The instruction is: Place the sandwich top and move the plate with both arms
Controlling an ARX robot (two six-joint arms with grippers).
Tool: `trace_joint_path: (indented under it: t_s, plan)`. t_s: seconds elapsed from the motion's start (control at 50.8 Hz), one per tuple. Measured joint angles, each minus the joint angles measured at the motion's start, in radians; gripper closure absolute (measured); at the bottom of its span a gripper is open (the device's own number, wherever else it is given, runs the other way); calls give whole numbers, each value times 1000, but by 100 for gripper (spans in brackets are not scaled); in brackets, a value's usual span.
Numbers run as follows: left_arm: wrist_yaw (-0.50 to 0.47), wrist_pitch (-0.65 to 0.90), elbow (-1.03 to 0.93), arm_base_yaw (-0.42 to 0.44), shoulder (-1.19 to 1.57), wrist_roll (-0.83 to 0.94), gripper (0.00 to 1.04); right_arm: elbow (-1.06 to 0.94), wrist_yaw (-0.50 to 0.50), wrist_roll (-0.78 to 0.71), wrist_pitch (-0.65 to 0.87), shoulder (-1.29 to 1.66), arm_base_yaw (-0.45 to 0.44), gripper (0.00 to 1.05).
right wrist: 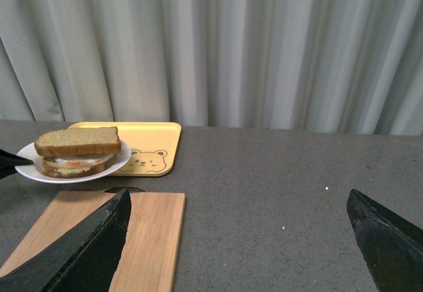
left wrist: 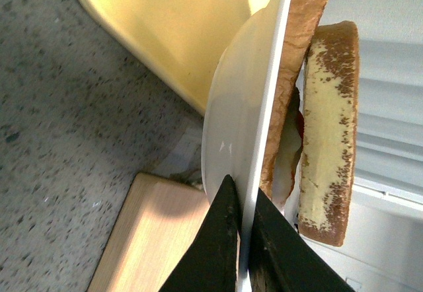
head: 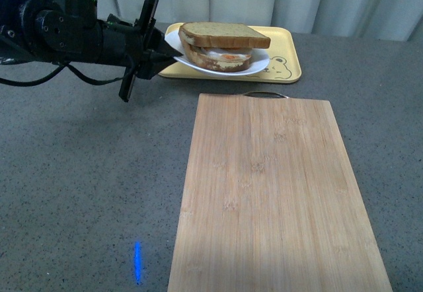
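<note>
The sandwich top (head: 226, 36) lies flat on the egg-bearing lower slice (head: 218, 61), its long side running left to right, so placing is judged complete. The stack sits on the white plate (head: 259, 67), which is over the left end of the yellow bear tray (head: 288, 59) at the far edge of the worktop (head: 79, 173); whether the plate is lifted clear of the tray cannot be told. The left gripper (head: 170, 53) is clamped on the plate's left rim, one finger above and one below. The plate's right rim is free and faces the right arm's side. The right gripper (right wrist: 238, 203) is spread wide, holds nothing, and stands well apart from the plate. Judged next need: the right arm reaches that free rim. The cutting board (head: 277, 193) lies on the near side of the tray.
</note>
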Motion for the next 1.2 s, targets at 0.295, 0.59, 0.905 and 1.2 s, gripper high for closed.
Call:
trace_joint_path:
  t_s: [0.295, 0.59, 0.905, 1.2]
  plan:
    - [-34, -128, 179, -9, 89, -4, 101, 0, 0, 0, 0, 0, 0, 9]
    - [-30, -141, 314, -13, 167, -42, 101, 0, 0, 0, 0, 0, 0, 9]
    - [-8, -185, 355, -18, 196, -44, 84, 0, 0, 0, 0, 0, 0, 9]
    - [-13, -143, 81, -13, 14, 62, 30, 0, 0, 0, 0, 0, 0, 9]
